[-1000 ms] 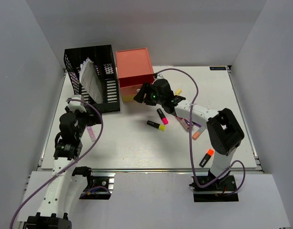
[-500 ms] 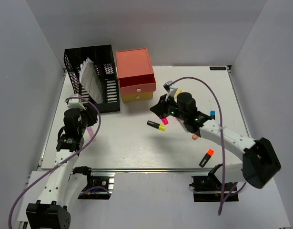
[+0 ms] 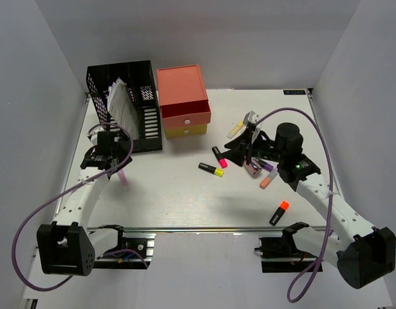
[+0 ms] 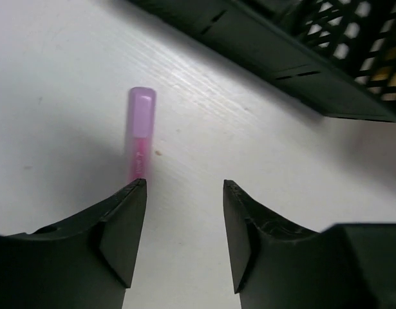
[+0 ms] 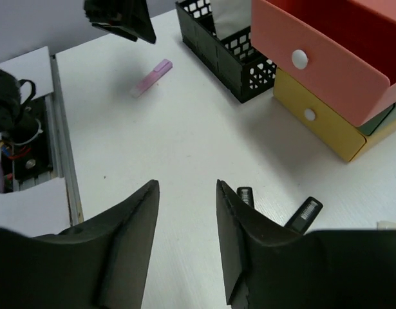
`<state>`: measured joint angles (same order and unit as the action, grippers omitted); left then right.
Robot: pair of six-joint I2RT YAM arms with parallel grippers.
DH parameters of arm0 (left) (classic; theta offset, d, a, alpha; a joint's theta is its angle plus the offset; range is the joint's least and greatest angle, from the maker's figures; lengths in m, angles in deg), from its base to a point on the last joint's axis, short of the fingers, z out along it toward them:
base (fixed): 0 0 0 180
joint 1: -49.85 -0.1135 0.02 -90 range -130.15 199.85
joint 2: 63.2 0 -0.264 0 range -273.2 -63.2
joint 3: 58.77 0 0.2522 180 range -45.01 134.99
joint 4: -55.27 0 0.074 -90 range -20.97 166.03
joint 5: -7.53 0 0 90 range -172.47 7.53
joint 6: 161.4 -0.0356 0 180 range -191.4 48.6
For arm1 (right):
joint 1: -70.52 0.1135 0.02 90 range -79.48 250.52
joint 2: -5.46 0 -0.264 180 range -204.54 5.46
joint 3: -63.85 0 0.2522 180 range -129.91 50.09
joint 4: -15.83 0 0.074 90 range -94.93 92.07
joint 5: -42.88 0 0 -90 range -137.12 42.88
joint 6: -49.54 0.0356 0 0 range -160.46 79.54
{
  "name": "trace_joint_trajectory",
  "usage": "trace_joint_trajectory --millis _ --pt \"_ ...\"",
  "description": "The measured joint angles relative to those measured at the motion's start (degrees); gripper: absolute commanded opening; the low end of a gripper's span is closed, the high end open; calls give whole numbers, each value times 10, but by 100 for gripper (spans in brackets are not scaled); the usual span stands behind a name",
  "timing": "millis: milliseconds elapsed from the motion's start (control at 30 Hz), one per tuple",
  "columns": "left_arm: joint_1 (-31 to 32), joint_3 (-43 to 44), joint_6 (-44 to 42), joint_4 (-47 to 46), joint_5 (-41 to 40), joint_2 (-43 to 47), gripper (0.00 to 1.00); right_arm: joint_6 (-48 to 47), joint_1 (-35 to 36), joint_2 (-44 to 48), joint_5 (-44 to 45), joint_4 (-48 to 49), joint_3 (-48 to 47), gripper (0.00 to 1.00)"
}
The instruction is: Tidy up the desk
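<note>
Closing from here, the left pincer [image 4: 183, 193], wide open and empty, would likely shove the pink marker [image 4: 141, 125] along the bench [image 4: 62, 71] under both arms, as it lies off one finger's tip, not between; the right pincer [image 5: 186, 193] gapes empty too.

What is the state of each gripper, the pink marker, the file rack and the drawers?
left gripper: open, empty, just above one end of the pink marker.
right gripper: open, empty.
pink marker: lying flat on the desk, not gripped.
file rack: upright, holding papers.
drawers: fronts look pushed in, but this is not certain.
</note>
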<state>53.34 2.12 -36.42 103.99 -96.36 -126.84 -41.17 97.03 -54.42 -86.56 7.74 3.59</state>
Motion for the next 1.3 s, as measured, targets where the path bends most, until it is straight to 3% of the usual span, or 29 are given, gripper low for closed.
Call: trace_joint_trajectory --millis 400,1067,1300 --pt "0 -14 2 1 -53 -87 62 -51 -59 3 -165 -31 0 51" --pt "0 -64 8 -69 -42 -193 59 -58 -108 28 -214 -41 1 55" --pt "-4 -67 4 -88 -36 -196 50 -52 -122 28 -224 -38 2 56"
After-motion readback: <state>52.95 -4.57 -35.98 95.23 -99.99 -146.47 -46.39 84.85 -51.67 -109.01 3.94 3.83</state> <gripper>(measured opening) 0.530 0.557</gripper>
